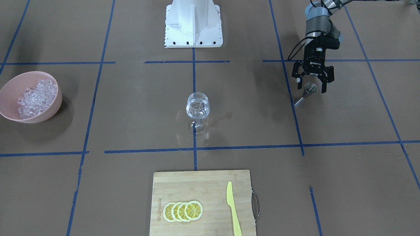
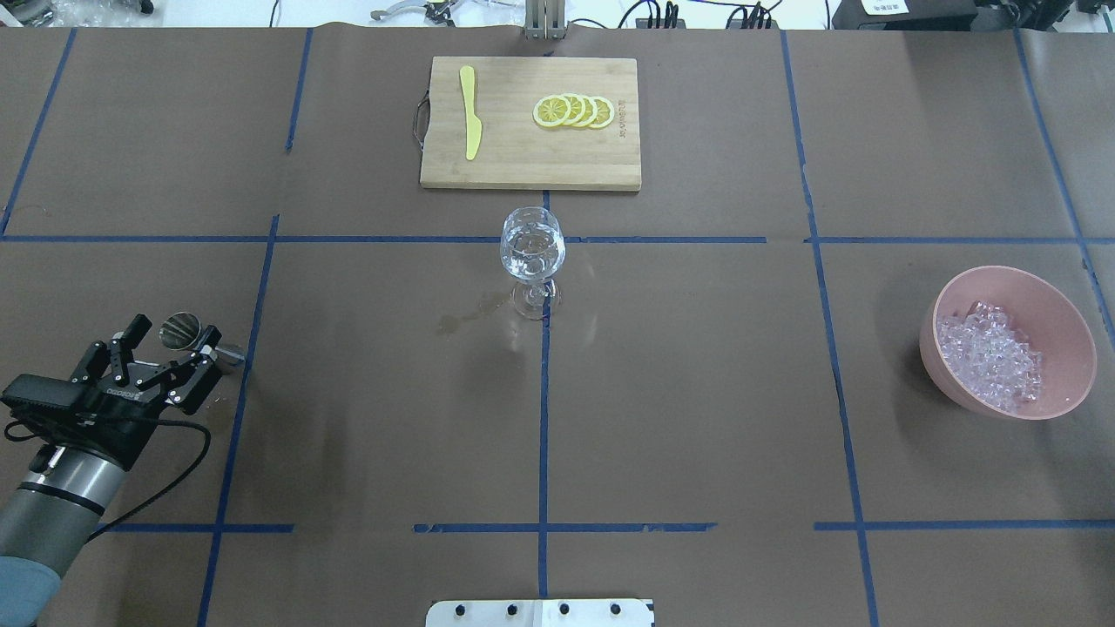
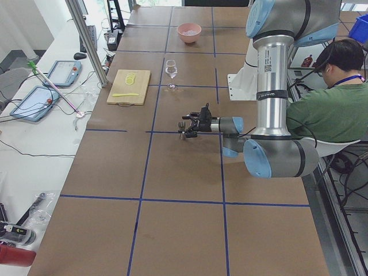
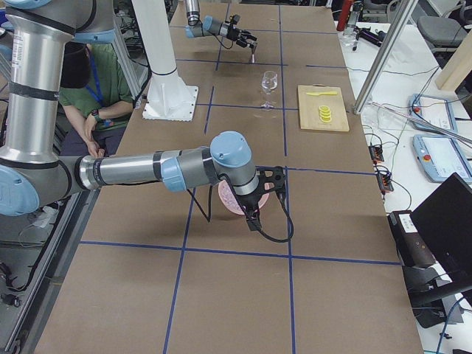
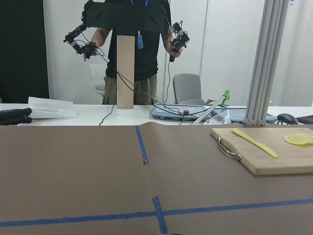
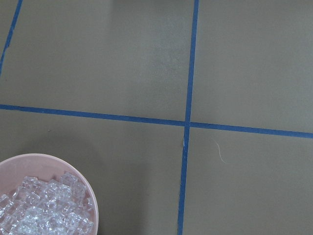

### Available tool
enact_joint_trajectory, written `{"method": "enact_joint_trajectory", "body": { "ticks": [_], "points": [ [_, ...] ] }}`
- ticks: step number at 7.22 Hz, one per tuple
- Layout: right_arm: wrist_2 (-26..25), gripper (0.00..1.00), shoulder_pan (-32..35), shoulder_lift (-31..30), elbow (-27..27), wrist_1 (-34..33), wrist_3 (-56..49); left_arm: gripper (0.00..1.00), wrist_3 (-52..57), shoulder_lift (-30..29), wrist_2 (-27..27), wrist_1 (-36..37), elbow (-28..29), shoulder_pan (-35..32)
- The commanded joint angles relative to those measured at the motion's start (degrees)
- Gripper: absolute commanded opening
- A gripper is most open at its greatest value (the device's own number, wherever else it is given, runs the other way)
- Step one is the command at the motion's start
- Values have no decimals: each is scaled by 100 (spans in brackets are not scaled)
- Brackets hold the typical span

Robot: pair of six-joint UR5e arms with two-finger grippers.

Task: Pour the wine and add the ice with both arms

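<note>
The left tool hangs low over the left side of the counter, seen from the robot's place. Its fingers are spread wide, and the upper cup of a metal jigger sits between them with a gap on each side. It is gripping nothing. The wine glass stands at the middle of the counter, well apart to the right of this tool. A little colourless wine glints in its bowl.

The ice lies heaped in a pink bowl at the right side of the counter, far from the left tool and well apart from the glass. In the right-end view the right tool hangs in front of that bowl. Its fingers are apart. Its wrist camera looks down on the counter with the bowl's rim and ice in the lower left corner.

On the far side of the glass lies a cutting board with four overlapping lemon slices and a yellow knife.
</note>
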Motion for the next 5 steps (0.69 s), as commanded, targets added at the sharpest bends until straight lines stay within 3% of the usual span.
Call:
{"method": "enact_joint_trajectory", "body": {
  "ticks": [1, 2, 3, 5],
  "points": [
    [0, 100, 0, 7, 2, 0, 10, 100, 1159, 67, -39, -814, -531, -4],
    [0, 100, 0, 16, 2, 0, 10, 100, 1549, 67, -135, -879, -899, -21],
    [0, 100, 0, 25, -7, 0, 18, 100, 1596, 154, -701, -871, -999, -282],
    [0, 100, 0, 25, -7, 0, 18, 100, 1947, 260, -2595, -610, -1009, -1666]
  ]
}}
